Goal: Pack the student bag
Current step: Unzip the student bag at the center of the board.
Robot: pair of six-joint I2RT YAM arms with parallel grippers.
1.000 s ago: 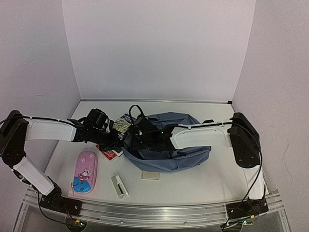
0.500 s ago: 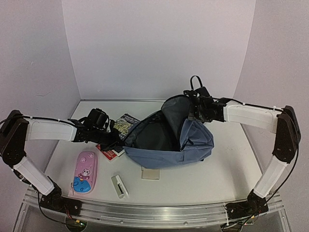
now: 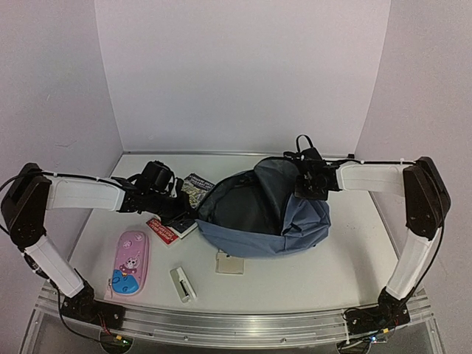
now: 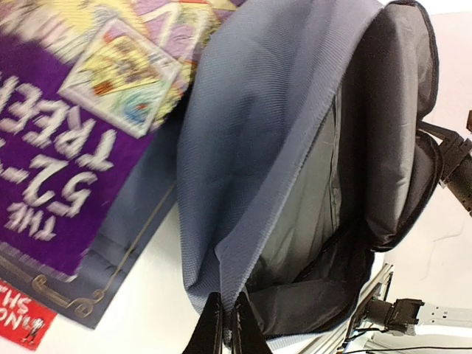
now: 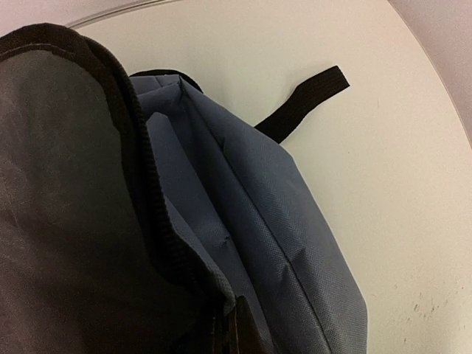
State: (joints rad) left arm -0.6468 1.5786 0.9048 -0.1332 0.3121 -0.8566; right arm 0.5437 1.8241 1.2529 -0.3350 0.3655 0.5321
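Note:
The student bag [image 3: 258, 221], slate-blue with a dark lining, lies in the middle of the table with its mouth held wide. My left gripper [image 3: 189, 214] is shut on the bag's left fabric edge [image 4: 221, 243]; the fingertips [image 4: 214, 332] pinch the blue cloth. At the bag's right side, my right gripper [image 3: 303, 184] is shut on the black-trimmed rim [image 5: 140, 177] and holds the flap up. The dark inside of the student bag [image 4: 383, 147] shows between the two grips. A black strap [image 5: 302, 103] lies on the table behind it.
A purple book [image 4: 59, 162] lies half under the bag's left edge, a red card [image 3: 164, 230] next to it. A pink pencil case [image 3: 130, 262], a small white stapler-like item [image 3: 182, 284] and a beige square [image 3: 229, 264] lie toward the front.
My right gripper swung from the bag's left side up and over to the right, pulling the flap open, then sank a little. My left gripper shifted slightly right with the bag's edge.

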